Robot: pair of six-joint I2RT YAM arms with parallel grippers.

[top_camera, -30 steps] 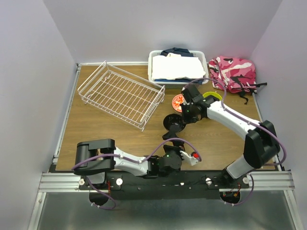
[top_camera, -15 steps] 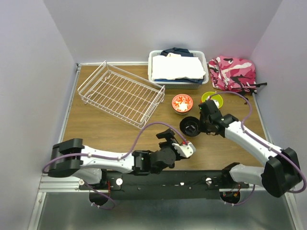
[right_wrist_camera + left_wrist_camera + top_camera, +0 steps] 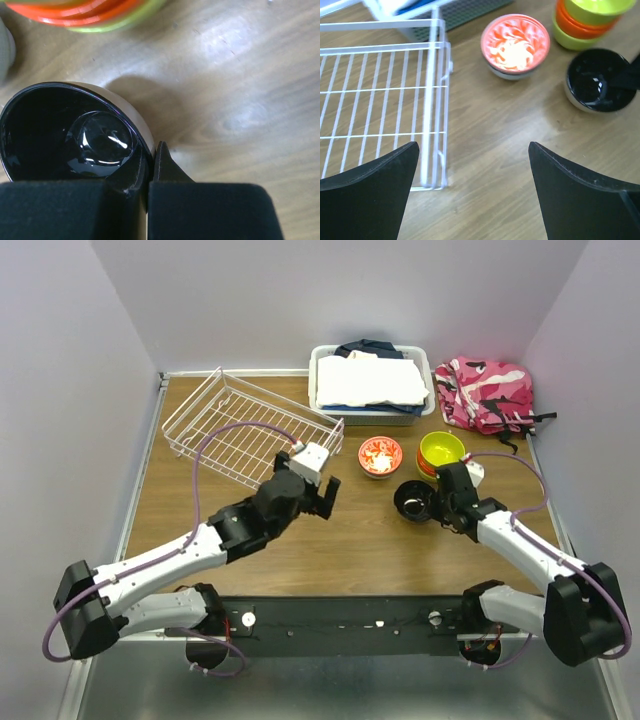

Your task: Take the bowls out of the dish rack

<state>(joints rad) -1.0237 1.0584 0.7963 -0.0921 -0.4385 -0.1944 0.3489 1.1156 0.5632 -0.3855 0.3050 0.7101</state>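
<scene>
The left tool (image 3: 318, 497) hovers with its jaws spread wide and holding nothing, just beside the right corner of the white wire dish rack (image 3: 250, 435). To the right of the rack, on the desk (image 3: 350, 540), stand a red-patterned bowl (image 3: 380, 455) and a stack of lime and orange bowls (image 3: 442, 452). In front of them, the right tool (image 3: 150, 170) pinches the rim of a dark-lined bowl (image 3: 65, 135) resting on the desk, with one finger inside and one outside.

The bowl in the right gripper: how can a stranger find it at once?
Find the white bin at the far edge. Before it sit a red-patterned bowl, a lime-orange stack and this bowl. Only this one is black inside.
</scene>
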